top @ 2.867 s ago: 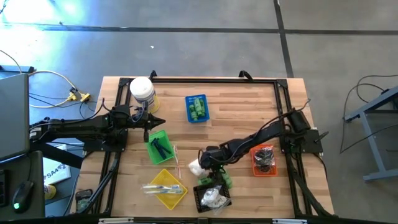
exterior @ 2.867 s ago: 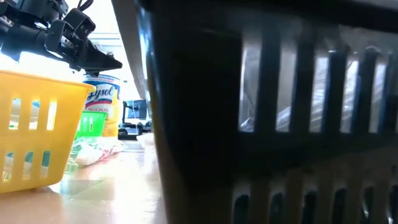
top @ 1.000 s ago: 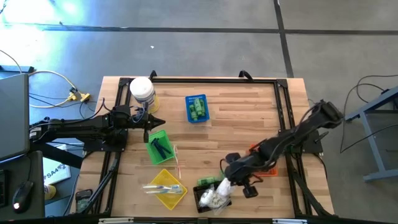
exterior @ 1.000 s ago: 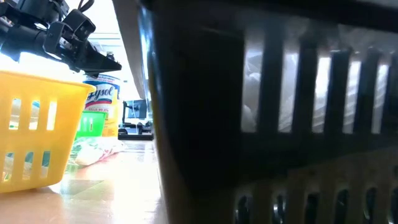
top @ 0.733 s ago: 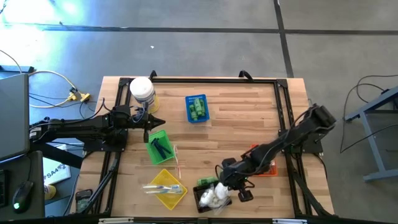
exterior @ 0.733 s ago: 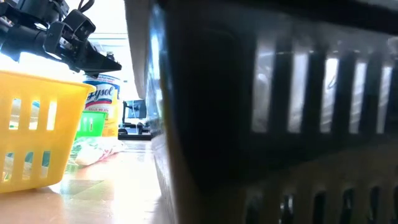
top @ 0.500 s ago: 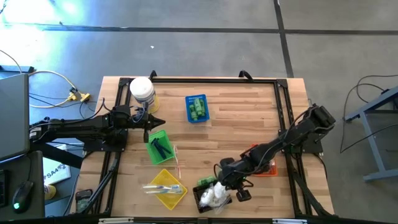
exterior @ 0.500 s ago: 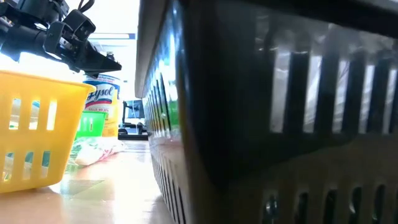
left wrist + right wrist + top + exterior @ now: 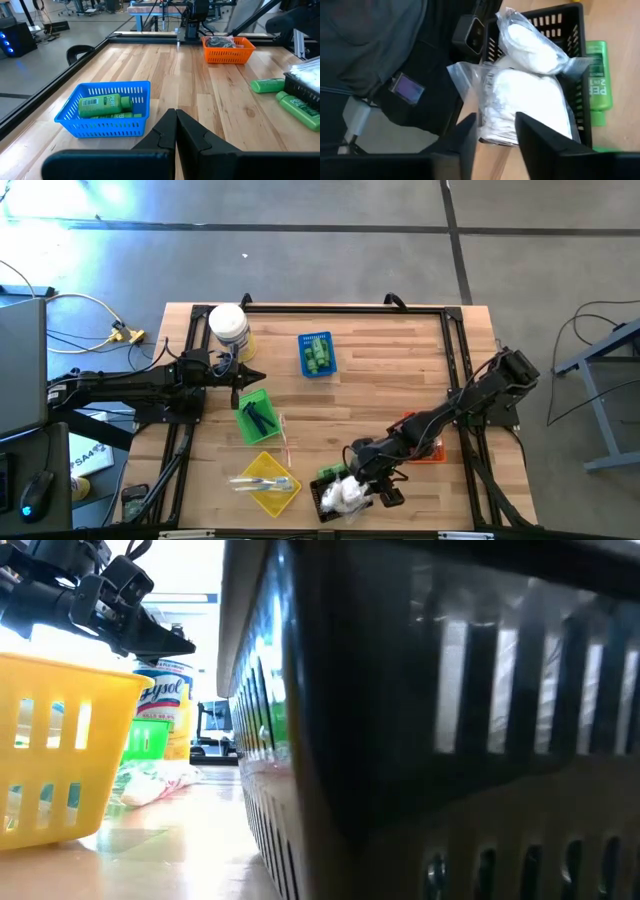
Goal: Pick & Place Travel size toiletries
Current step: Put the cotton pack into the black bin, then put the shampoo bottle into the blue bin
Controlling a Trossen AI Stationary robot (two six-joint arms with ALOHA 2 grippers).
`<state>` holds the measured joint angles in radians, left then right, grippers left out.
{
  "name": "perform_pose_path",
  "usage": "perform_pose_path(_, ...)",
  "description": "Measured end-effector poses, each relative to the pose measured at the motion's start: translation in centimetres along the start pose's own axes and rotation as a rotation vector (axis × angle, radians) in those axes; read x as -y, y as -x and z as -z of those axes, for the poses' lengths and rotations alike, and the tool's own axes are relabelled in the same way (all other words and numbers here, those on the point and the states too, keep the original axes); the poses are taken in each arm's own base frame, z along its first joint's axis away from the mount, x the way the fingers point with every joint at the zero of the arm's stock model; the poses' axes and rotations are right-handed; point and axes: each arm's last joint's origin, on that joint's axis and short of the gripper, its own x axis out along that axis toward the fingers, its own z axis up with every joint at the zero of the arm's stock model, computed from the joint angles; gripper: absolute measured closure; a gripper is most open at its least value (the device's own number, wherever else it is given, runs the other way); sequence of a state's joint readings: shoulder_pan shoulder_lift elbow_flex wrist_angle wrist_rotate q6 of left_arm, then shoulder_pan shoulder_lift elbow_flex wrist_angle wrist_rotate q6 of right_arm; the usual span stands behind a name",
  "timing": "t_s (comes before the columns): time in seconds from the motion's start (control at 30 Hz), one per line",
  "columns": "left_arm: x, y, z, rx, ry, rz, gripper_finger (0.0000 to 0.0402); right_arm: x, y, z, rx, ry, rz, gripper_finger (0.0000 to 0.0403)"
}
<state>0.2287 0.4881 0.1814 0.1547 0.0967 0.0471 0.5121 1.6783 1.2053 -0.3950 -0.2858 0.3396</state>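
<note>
My right gripper [image 9: 350, 485] [image 9: 495, 119] is open and slants down over the black basket [image 9: 322, 502] [image 9: 555, 20] at the table's near edge. White soft packets [image 9: 343, 496] [image 9: 530, 95] are piled in that basket, and my fingers stand on either side of the top packet's end. Two green bottles [image 9: 330, 471] [image 9: 596, 82] lie on the table beside the basket. More green bottles [image 9: 318, 356] [image 9: 105, 105] lie in the blue basket [image 9: 100, 127]. My left gripper [image 9: 262, 377] [image 9: 175, 120] is shut and empty, held level above the table's left side. My right gripper stands open around the end of the top white packet [image 9: 492, 132], which lies on the pile in the black basket. Whether a finger [image 9: 469, 137] touches its clear wrapper, I cannot tell.
An orange basket [image 9: 428, 450] [image 9: 227, 50] sits under my right arm. The green basket [image 9: 256, 415] with black pieces, the yellow basket [image 9: 265, 483] [image 9: 60, 740] and the white jar [image 9: 229, 327] stand on the left. Bare wood lies in the middle and at the far right.
My right gripper has moved toward the table's near edge and up, carrying the white packet over the black basket, where the packet now rests on the pile. In the low view the black basket has turned a little, and one of its corners now shows.
</note>
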Motion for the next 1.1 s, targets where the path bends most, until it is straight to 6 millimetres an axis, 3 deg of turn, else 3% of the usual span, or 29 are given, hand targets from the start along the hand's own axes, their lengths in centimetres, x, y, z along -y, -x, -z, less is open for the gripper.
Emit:
perform_pose_path(0.3, 0.0, 0.0, 0.0, 0.0, 0.0, 0.0, 0.0402, 0.1, 1.0, -0.1, 0.004, -0.013, -0.003, 0.0204)
perform_pose_path(0.47, 0.0, 0.0, 0.0, 0.0, -0.003, -0.001, 0.0402, -0.3, 3.9, 0.4, -0.025, 0.009, 0.007, 0.0206)
perform_pose_path(0.7, 0.0, 0.0, -0.1, 0.013, -0.028, -0.002, 0.0402, 0.5, 10.4, 0.2, 0.247, 0.199, 0.364, 0.0256)
perform_pose_path(0.87, 0.0, 0.0, -0.2, 0.022, -0.029, -0.002, 0.0402, 3.2, 13.4, 2.4, 0.433, 0.211, 0.351, 0.0312)
perform_pose_path(1.0, 0.0, 0.0, -0.2, 0.022, -0.03, -0.003, 0.0402, 6.4, 14.6, 4.9, 0.587, 0.19, 0.373, 0.0372)
perform_pose_path(1.1, -0.1, 0.0, -0.2, 0.021, -0.064, -0.022, 0.0402, 9.1, 14.0, 6.7, 0.63, 0.172, 0.379, 0.0393)
